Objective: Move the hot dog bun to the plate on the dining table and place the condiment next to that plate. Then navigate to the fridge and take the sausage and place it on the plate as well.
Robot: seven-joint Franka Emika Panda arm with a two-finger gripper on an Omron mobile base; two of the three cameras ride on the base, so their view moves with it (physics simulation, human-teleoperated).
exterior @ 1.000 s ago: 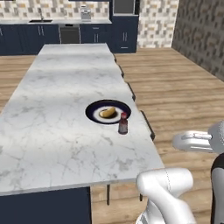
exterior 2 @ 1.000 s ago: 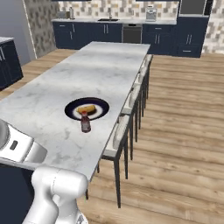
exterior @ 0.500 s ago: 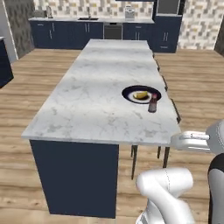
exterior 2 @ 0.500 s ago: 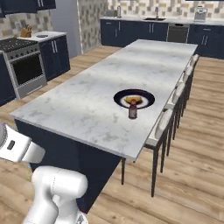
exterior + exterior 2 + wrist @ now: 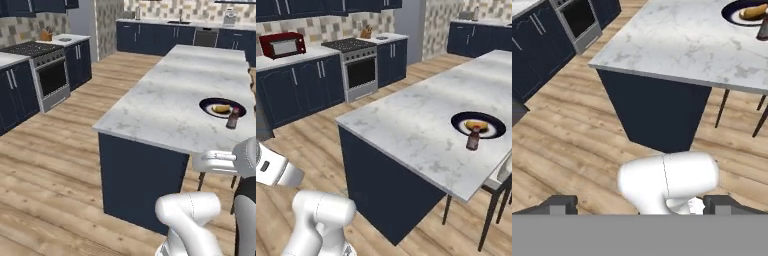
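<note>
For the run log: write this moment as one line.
phase: heading for fridge | bun: on plate | condiment bottle: beside plate | jaws: open, empty

Lots of bare counter [image 5: 165, 100] on the near side; the only clutter is the plate [image 5: 222, 108] with the condiment bottle [image 5: 232, 118] just off its rim.

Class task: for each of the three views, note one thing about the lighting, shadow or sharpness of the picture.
Left base view: even, flat light, the plate slightly soft. Right base view: the condiment bottle throws only a faint shadow on the marble table. Hand view: the table's dark base is in shade, with no glare on the floor.
</note>
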